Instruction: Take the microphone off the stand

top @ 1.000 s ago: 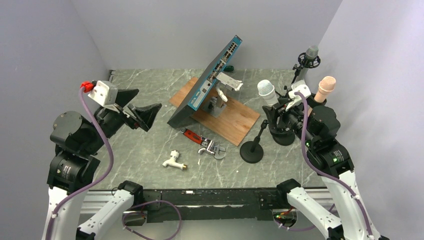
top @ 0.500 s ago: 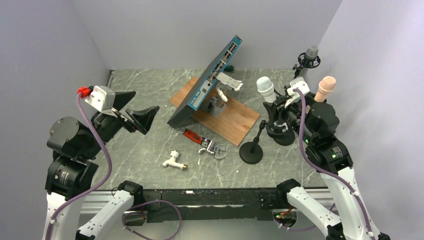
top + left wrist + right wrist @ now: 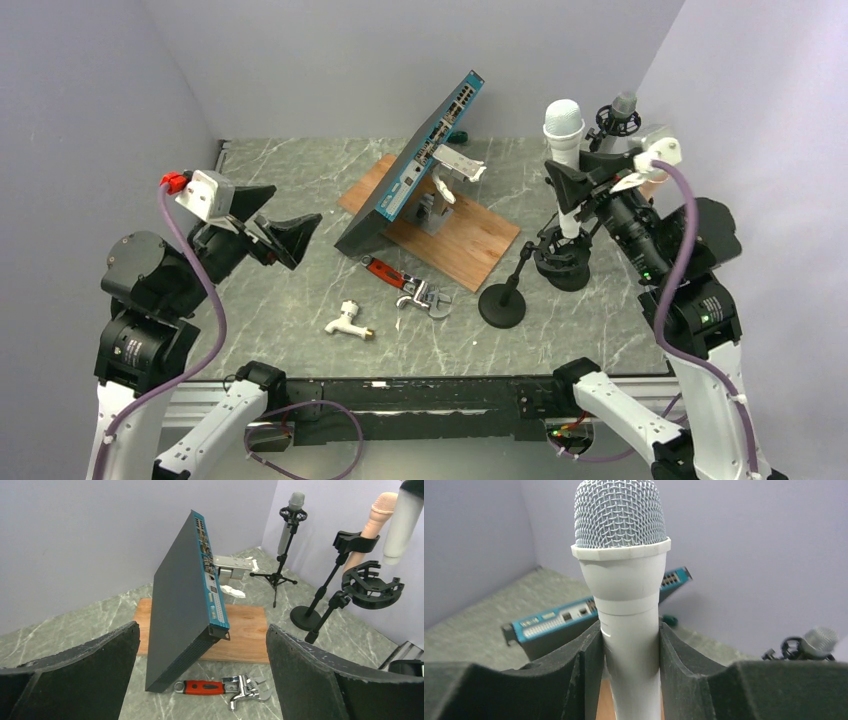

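While right tool (image 3: 578,190) is pinching white microphone (image 3: 563,128) upright, mic body is hanging above stand (image 3: 503,301), apart from it. Right wrist view is showing pads (image 3: 574,680) pressing body below mesh head. Only left wrist view is showing cradle (image 3: 372,586) sitting empty. Left tool (image 3: 272,226) is hovering spread over counter (image 3: 290,300).

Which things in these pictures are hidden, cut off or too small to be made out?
- White microphone, lower end: right wrist view, cut by the bottom edge, between the right fingers.
- White microphone, head: left wrist view, cut by the top edge.
- Pink microphone: top view, hidden behind the right arm.
- Green object behind the network switch: too small to identify in any view.
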Robot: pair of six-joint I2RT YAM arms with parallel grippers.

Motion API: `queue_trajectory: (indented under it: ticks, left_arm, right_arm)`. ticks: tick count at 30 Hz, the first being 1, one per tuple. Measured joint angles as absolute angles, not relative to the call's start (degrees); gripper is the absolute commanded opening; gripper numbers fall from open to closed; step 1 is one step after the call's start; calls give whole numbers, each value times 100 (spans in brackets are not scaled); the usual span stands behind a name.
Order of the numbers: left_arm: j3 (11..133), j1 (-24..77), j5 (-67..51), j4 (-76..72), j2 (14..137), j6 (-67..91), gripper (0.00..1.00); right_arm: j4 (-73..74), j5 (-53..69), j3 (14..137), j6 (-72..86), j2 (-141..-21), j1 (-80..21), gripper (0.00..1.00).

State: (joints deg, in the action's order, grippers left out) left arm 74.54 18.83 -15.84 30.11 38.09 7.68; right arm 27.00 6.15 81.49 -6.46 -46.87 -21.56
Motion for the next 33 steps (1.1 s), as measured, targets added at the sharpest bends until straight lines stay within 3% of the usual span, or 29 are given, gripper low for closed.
queue_trajectory:
  ticks: [6, 12, 16, 21, 26, 33]
  left_arm:
    - [7297, 1883, -2064, 2847, 3813, 1190, 99]
    - [6626, 1883, -2993, 2043, 3955, 2084, 99]
    - [6034, 1894, -3846, 733, 4366, 3146, 99]
    - [5419, 2436, -4471, -753, 4984, 4193, 99]
    - [5430, 3487, -4285, -899, 5389, 4147, 95]
    - [6027, 4119, -3601, -777, 5876, 3791, 88]
  right_arm:
    - [1411, 1269, 7891, 707, -4554, -2156, 0]
    - [-996, 2436, 6359, 3227, -4665, -2158, 0]
    - [-2340, 2897, 5328, 4624, -5089, -2224, 0]
    - [-2915, 2928, 4517, 5572, -5358, -2519, 0]
    - [-3356, 2877, 4427, 5920, -5260, -2834, 0]
    - [-3616, 2714, 4386, 6003, -5092, -3118, 0]
